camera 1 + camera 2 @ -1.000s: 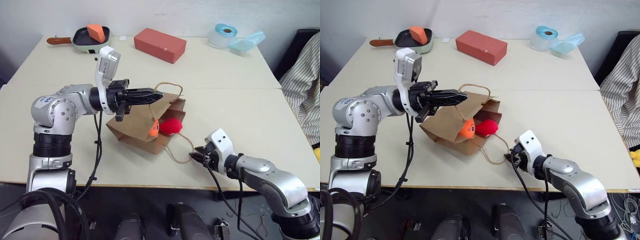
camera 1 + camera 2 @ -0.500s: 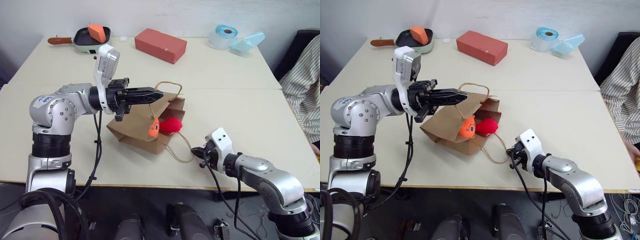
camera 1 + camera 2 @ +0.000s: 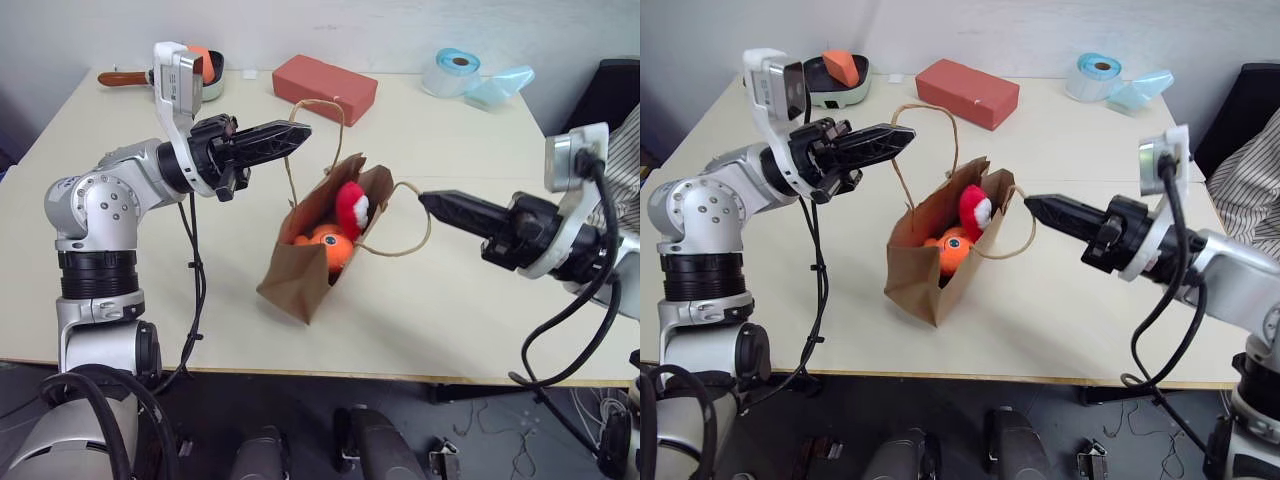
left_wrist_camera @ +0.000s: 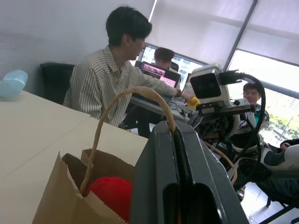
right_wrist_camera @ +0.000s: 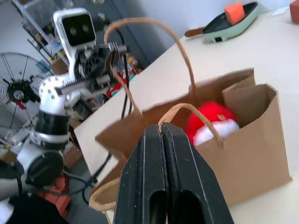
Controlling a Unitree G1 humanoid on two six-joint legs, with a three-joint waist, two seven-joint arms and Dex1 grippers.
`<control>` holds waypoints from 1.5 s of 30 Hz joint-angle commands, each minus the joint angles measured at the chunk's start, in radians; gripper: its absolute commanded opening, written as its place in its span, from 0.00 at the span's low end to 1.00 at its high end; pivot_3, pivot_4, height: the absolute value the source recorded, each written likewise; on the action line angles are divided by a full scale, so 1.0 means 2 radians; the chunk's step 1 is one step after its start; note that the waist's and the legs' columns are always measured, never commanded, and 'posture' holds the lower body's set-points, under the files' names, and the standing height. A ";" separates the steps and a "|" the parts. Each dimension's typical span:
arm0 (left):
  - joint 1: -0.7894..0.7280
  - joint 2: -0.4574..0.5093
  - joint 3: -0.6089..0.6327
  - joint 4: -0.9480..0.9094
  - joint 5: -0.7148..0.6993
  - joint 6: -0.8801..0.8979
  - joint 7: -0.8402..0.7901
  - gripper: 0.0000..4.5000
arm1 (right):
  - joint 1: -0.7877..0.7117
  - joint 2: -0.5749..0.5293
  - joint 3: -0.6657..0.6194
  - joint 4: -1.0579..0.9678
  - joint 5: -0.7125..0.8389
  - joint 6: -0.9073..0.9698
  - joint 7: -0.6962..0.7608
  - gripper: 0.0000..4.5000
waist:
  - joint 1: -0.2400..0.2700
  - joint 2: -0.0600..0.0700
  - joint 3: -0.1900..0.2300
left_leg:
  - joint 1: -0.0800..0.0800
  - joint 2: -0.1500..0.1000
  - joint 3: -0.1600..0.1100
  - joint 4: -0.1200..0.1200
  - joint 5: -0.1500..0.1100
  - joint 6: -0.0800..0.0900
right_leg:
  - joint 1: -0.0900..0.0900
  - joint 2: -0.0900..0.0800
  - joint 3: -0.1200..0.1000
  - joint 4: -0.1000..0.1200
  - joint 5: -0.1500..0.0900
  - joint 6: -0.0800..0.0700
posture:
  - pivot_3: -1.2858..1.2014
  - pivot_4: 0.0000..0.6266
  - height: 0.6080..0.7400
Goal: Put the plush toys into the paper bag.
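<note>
Raised now, my right claw [image 3: 424, 200] and left claw [image 3: 303, 128] pinch the bag's [image 3: 300, 275] handles; both toys [image 3: 340, 225] seemingly inside.

Both arms raised, left tool [image 3: 300, 129] and right tool [image 3: 428, 201] closed.

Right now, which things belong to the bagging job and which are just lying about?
Job: paper bag, orange fish, red toy, left gripper and right gripper shut on its handles.
Lying about: red box, pan, orange block, tape roll, blue container.
</note>
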 commanded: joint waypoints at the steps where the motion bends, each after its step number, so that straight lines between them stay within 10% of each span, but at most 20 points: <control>1: 0.010 -0.011 0.002 -0.005 0.012 -0.026 0.016 0.00 | -0.018 0.002 0.014 0.004 0.035 -0.047 -0.036 0.01 | 0.001 0.000 0.000 | 0.000 0.000 0.000 0.000 0.000 0.000 | 0.000 0.000 0.000 0.000 0.000 0.000 | 0.52 0.24 1.00; 11: 0.055 -0.023 0.003 -0.051 0.005 -0.020 0.041 0.00 | 0.043 0.028 0.047 -0.059 -0.090 -0.088 -0.012 0.01 | 0.002 0.000 0.000 | -0.002 0.000 -0.001 0.000 0.000 0.000 | -0.001 0.000 -0.001 -0.001 0.000 0.000 | 0.52 0.24 1.00; 22: 0.081 0.042 0.058 -0.127 -0.084 0.067 0.049 0.53 | 0.109 -0.035 -0.068 -0.087 -0.043 -0.094 0.099 0.67 | 0.001 0.000 0.000 | -0.002 0.000 -0.002 0.000 0.000 0.000 | 0.000 0.000 -0.001 -0.002 0.000 0.000 | 0.52 0.24 1.00; 29: 0.216 0.115 0.104 -0.245 -0.123 0.095 0.070 1.00 | 0.252 -0.084 -0.223 -0.102 0.019 -0.044 0.201 0.67 | 0.003 0.000 0.000 | -0.001 0.000 -0.002 -0.002 0.000 0.000 | 0.001 0.000 -0.001 -0.003 0.000 0.000 | 0.52 0.24 1.00; 31: 0.254 0.113 0.093 -0.283 -0.108 0.077 0.085 1.00 | 0.295 -0.085 -0.226 -0.124 -0.028 -0.034 0.237 0.63 | 0.004 0.000 0.000 | 0.000 0.000 -0.003 -0.002 0.000 0.000 | 0.002 0.000 -0.001 -0.004 0.000 0.000 | 0.52 0.24 1.00; 40: 0.319 0.040 -0.050 -0.302 0.041 -0.079 0.103 1.00 | 0.222 -0.017 0.131 -0.129 -0.457 -0.152 0.249 0.03 | 0.000 -0.001 0.000 | 0.004 0.000 -0.002 -0.006 0.001 0.000 | 0.008 0.001 -0.001 -0.007 0.001 0.002 | 0.52 0.24 1.00; 45: 0.300 0.011 -0.092 -0.246 0.095 -0.140 0.100 1.00 | 0.139 0.052 0.247 -0.047 -0.599 -0.199 0.238 0.01 | 0.003 0.000 0.000 | 0.002 0.000 -0.002 -0.005 0.001 -0.001 | 0.003 0.001 -0.001 -0.006 0.001 0.002 | 0.52 0.24 1.00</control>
